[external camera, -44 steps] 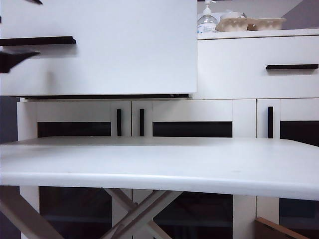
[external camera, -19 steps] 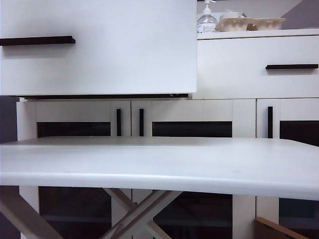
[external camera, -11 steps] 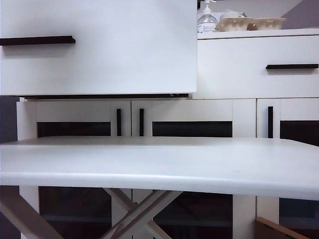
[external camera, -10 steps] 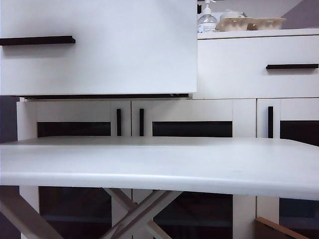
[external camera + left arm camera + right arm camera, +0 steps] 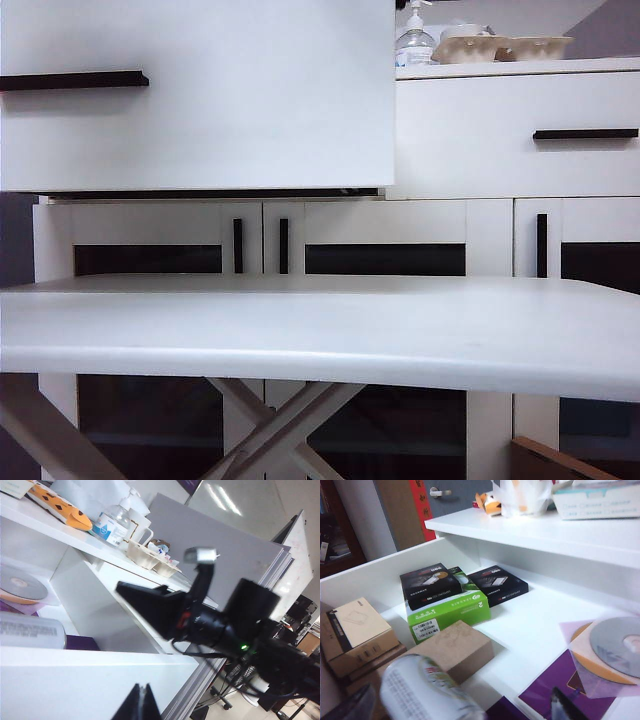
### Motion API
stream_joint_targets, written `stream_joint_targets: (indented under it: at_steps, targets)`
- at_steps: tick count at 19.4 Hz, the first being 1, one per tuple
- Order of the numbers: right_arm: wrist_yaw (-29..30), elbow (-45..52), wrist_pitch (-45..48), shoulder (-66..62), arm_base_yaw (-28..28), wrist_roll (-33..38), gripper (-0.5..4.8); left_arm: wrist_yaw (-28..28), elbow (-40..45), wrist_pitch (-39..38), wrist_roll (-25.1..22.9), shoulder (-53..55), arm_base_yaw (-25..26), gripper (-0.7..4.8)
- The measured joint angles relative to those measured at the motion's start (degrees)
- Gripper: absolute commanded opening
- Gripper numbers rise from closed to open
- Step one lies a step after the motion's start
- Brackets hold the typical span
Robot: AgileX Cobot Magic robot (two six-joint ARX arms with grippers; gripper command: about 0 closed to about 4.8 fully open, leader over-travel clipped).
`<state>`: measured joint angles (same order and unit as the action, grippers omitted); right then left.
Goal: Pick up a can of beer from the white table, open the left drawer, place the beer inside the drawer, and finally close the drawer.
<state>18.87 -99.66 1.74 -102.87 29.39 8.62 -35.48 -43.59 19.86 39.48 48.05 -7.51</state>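
The left drawer (image 5: 220,110) stands pulled out above the white table (image 5: 320,330); neither gripper shows in the exterior view. The can of beer (image 5: 420,692) lies on its side on the drawer floor, blurred, between the wide-apart fingers of my right gripper (image 5: 462,707), which is open, with a clear gap on one side. From the left wrist view the can (image 5: 30,630) rests in the drawer, apart from the right arm (image 5: 235,620) reaching over it. My left gripper (image 5: 142,702) is shut and empty, just outside the drawer's white front (image 5: 75,680).
The drawer also holds two black boxes (image 5: 430,585), a green box (image 5: 447,612), brown cardboard boxes (image 5: 452,650) and a disc (image 5: 620,647) on purple sleeves. A bottle (image 5: 415,40) and egg cartons (image 5: 505,47) sit on the cabinet top. The right drawer (image 5: 520,135) is closed.
A dark gripper tip seen under the drawer handle at the far left has left the exterior view. The drawer front and table have not moved.
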Motion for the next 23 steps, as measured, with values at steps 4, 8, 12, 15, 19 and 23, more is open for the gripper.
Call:
stream_joint_targets:
  at_steps: [4,8,12,15,19,23]
  targets:
    - [0.0,0.0,-4.0,5.2,0.0,-1.6,-0.02,1.6,0.0,-0.7,-2.9,0.0,0.0,-0.06]
    - [-2.6,-0.1,-16.5,13.1,0.0,-2.7,-0.02,10.9,-5.8,-18.8,-16.7,0.0,0.0,-0.06]
    - [-5.0,-0.2,-26.8,19.3,0.0,-2.7,-0.02,20.6,-8.1,-24.0,-26.6,-0.2,0.0,-0.06]
    - [-5.2,-0.1,-33.1,23.9,0.0,-2.7,-0.01,27.9,-7.9,-32.1,-32.0,0.7,0.0,-0.07]
    - [-5.3,-0.1,-34.7,26.6,0.0,-2.7,-0.01,31.9,-7.9,-29.6,-33.4,1.5,0.0,-0.06]
    - [-5.2,-0.1,-34.8,28.5,0.1,-2.2,-0.01,30.5,0.8,-18.2,-33.4,2.4,0.0,-0.06]
